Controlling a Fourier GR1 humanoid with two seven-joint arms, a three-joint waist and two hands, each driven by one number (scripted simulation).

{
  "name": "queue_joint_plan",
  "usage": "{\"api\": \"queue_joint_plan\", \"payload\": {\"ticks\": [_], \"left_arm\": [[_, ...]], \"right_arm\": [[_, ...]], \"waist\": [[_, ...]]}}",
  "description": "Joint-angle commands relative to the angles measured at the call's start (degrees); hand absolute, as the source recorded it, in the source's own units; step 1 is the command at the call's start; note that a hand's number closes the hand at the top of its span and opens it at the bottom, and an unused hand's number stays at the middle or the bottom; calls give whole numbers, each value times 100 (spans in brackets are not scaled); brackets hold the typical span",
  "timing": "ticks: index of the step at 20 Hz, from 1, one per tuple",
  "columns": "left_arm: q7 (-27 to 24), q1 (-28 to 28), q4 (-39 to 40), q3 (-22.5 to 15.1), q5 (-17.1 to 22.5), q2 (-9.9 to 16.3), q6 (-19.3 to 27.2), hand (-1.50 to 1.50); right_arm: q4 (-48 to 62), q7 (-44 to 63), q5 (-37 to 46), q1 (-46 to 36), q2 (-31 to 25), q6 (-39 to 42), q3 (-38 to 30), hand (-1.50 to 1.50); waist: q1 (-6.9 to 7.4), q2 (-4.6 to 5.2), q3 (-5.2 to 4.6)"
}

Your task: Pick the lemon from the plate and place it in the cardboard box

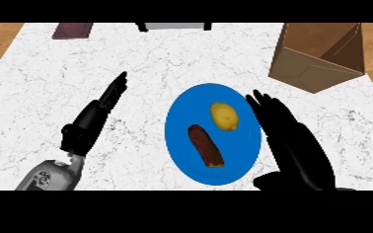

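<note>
Right hand point(291, 138) hangs spread, fingers straight, at the blue plate's point(182, 148) right rim; the lemon point(224, 115) lies on the plate just to its left, nearer than the resting, open left hand point(91, 121).

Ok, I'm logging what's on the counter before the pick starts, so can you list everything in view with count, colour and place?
lemon: one, yellow, on the plate, upper right part
brown oblong food item: one, dark brown, on the plate, below and left of the lemon
plate: one, blue, centre of the counter
cardboard box: one, brown, open, far right of the counter
dark flat object: one, maroon, far left edge
grey object: one, partly cut off at the far edge
counter: one, white marbled
left hand: one, black, open, left of the plate
right hand: one, black, open, beside the plate's right rim
</note>
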Motion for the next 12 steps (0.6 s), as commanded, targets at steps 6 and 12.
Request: {"api": "queue_joint_plan", "payload": {"ticks": [6, 12], "left_arm": [[266, -512, 318, 82, -62, -403, -336, 0], [-4, -361, 496, 329, -303, -452, -557, 0]], "right_arm": [[-634, 2157, -540, -742, 1141, 1654, -361, -150], [124, 2067, -10, -908, 1944, 1740, -247, -150]], "waist": [[226, 89, 33], [241, 89, 34]]}}
